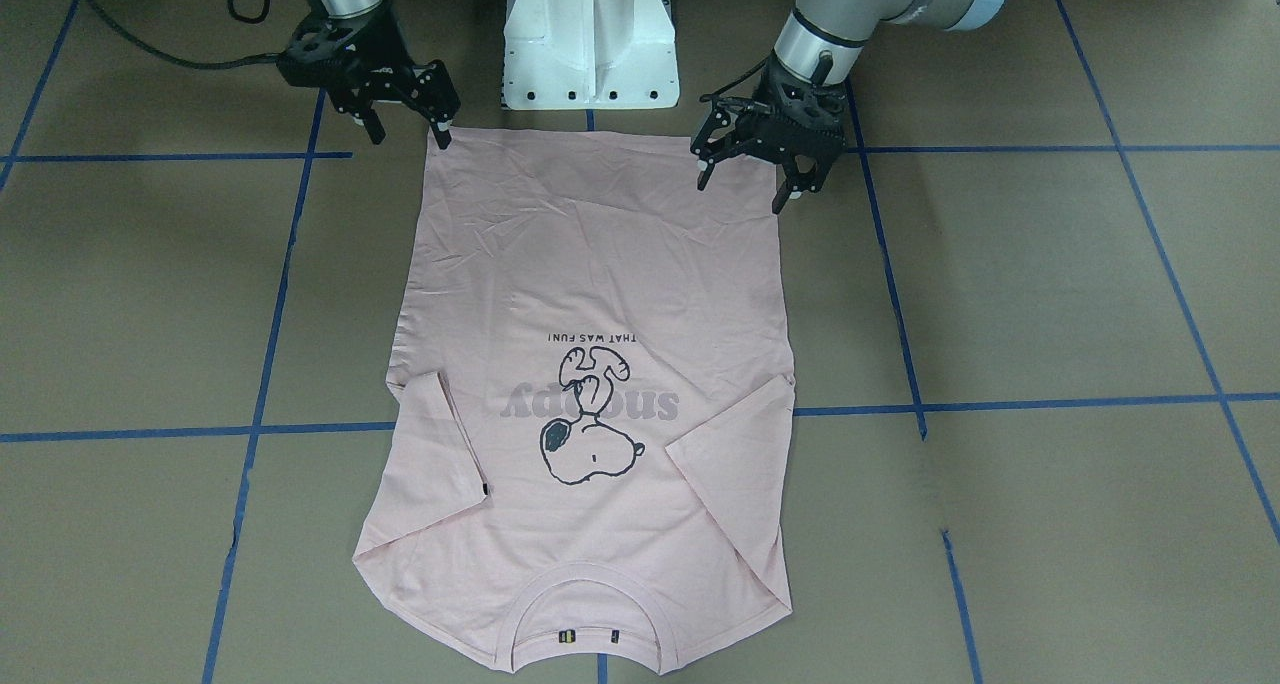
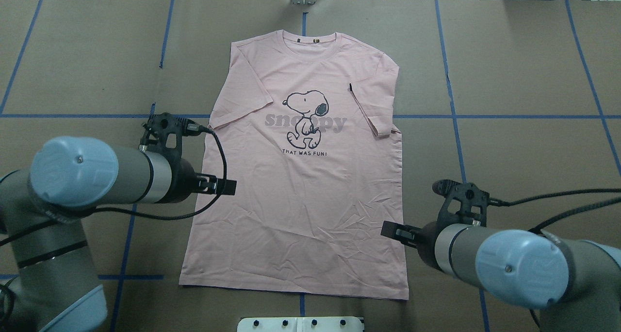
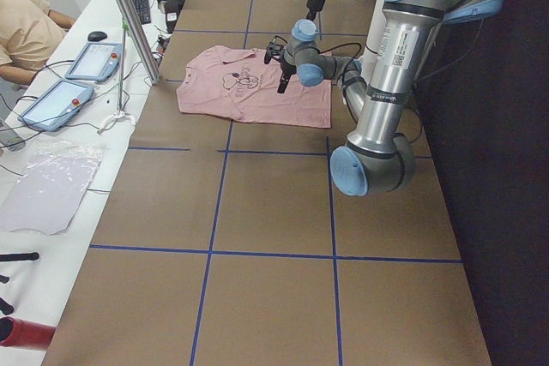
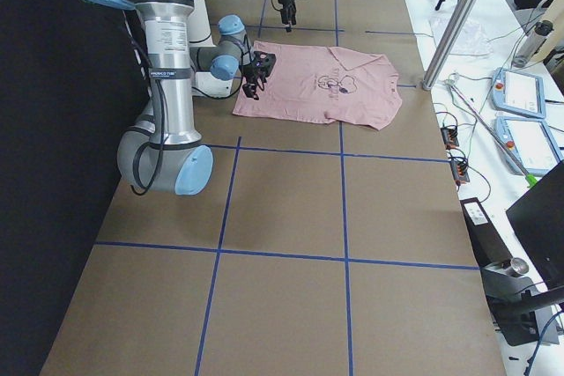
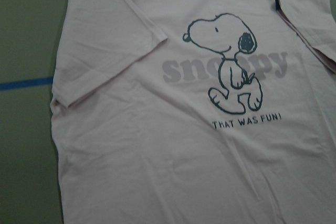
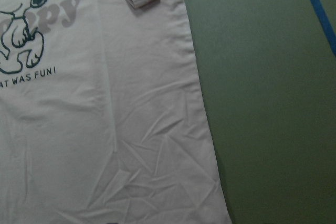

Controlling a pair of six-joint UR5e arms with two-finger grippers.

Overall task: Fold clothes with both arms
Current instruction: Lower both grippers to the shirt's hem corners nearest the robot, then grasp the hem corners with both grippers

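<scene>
Table [image 1: 1050, 284] bears T-shirt [image 1: 600, 264]; left gripper [image 1: 742, 192], right gripper [image 1: 410, 136] (both agape) flank hem [image 1: 590, 136].

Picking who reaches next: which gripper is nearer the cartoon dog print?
Left. The left gripper hovers open at the T-shirt's side edge just past the hem; the right gripper sits back at the opposite hem corner, farther from the dog print.
</scene>
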